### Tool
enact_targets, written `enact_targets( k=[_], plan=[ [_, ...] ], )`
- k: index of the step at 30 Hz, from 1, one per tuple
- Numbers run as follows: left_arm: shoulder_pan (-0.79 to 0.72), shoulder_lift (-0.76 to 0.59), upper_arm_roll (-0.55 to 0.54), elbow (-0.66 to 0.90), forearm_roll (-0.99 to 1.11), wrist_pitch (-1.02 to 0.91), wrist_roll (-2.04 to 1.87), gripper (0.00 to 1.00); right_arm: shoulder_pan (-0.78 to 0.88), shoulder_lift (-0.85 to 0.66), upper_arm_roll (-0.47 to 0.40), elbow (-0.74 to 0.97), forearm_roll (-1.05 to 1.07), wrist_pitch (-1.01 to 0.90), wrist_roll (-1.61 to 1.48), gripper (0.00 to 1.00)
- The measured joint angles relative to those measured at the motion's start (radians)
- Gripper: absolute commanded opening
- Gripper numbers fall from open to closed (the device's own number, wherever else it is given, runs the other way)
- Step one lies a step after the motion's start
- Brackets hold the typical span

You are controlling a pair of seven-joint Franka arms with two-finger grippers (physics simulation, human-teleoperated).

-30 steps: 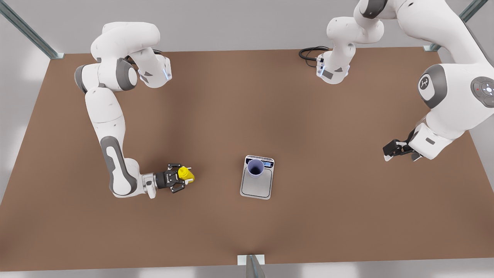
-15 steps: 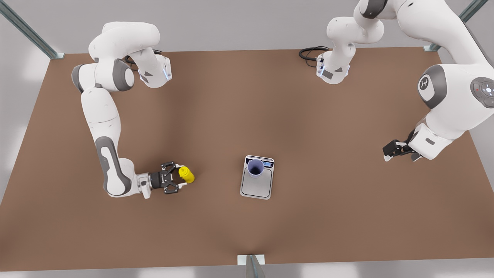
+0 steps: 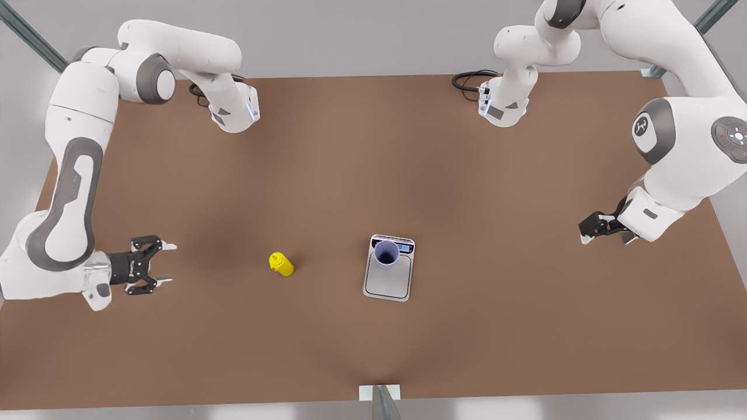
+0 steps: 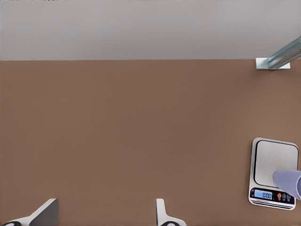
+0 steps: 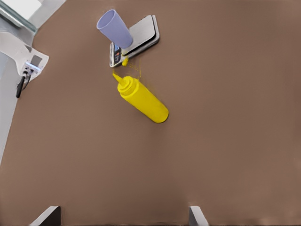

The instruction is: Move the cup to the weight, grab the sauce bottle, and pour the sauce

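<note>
Both claws hang released: right claw (image 3: 165, 263) apart from the sauce bottle (image 3: 282, 264), left claw (image 3: 602, 228) far from the cup (image 3: 386, 253).

— from where does the front view look?
— from high above the table (image 3: 350, 146), almost straight down, far enough back to take in both arms.
— and the wrist cameras?
— one rides the right gripper (image 3: 169, 262) at that frame's lower left and looks down across the table at the sauce bottle (image 5: 141, 99), fairly near. the other rides the left gripper (image 3: 585, 231) at the right edge and faces the brown table.
— what do they share?
— all three see the weight (image 4: 275, 162) and the cup (image 4: 289, 181).
</note>
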Motion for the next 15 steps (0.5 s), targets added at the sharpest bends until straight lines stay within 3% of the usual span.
enact_targets(
  k=[2, 4, 6, 9, 15],
  plan=[
    [0.0, 0.0, 0.0, 0.0, 0.0, 0.0, 0.0, 1.0, 0.06, -0.125, 0.007, -0.01, -0.291, 0.124, 0.42, 1.0],
    [0.0, -0.002, 0.0, 0.0, 0.0, -0.004, 0.0, 1.0, 0.091, -0.28, 0.009, -0.143, -0.424, 0.228, 0.832, 1.0],
    [0.0, 0.0, 0.0, 0.0, -0.001, -0.003, 0.0, 1.0, 0.099, -0.375, 0.009, -0.205, -0.467, 0.251, 1.054, 1.0],
    [0.0, 0.001, 0.0, 0.0, -0.001, -0.001, 0.0, 1.0, 0.11, -0.494, 0.009, -0.306, -0.467, 0.279, 1.093, 1.0],
    [0.0, 0.002, 0.0, 0.0, -0.001, 0.002, 0.0, 1.0, 0.114, -0.51, 0.009, -0.313, -0.467, 0.274, 1.093, 1.0]
  ],
)
